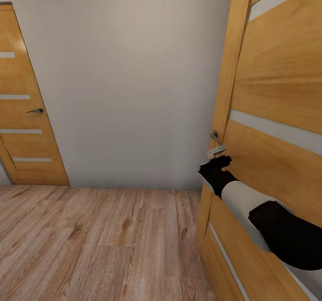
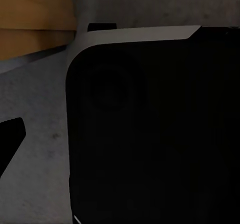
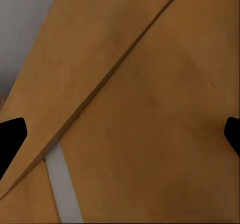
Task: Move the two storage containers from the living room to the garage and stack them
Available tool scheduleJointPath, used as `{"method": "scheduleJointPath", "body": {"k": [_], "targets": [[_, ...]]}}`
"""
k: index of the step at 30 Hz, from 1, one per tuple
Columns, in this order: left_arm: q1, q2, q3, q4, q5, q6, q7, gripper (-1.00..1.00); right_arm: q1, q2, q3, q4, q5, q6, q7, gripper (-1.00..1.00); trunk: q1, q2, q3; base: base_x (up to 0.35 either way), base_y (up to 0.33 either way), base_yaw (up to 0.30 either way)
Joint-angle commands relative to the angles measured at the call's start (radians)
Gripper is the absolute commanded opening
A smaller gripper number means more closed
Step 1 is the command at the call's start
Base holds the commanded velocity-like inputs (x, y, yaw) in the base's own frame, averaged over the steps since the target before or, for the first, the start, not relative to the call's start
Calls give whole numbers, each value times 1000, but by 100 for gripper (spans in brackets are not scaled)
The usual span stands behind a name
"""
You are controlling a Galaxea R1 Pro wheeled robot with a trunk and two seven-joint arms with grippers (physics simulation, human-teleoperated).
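Wood-plank floor, white wall (two doors)

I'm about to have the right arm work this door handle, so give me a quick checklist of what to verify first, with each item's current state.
1. Right gripper is up at the door handle: ok, just below it in the head view.
2. Fingers spread: ok, the right wrist view shows fingertips wide apart with nothing between.
3. Handle between the fingers: not ok, they frame bare wooden door.
4. Door closed or ajar: cannot tell.
5. Left gripper state: cannot tell; its view is dark.
6. Storage container in hand: not ok.
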Motion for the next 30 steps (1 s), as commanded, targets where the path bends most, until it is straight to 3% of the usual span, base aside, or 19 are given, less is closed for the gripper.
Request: {"method": "scheduleJointPath", "body": {"k": [1,7,30], "targets": [[0,0,0,-1,2,-1,-1,100,-1,-22,-1,0,1,15,-11,100,0,-1,-1,0,0,0],[0,0,0,-1,2,-2,-1,100,-1,-46,-1,1,1,16,-17,100,0,-1,-1,0,0,0],[0,0,0,-1,1,-2,-1,100,-4,-84,-1,-1,1,37,-69,100,0,-1,-1,0,0,0]]}}
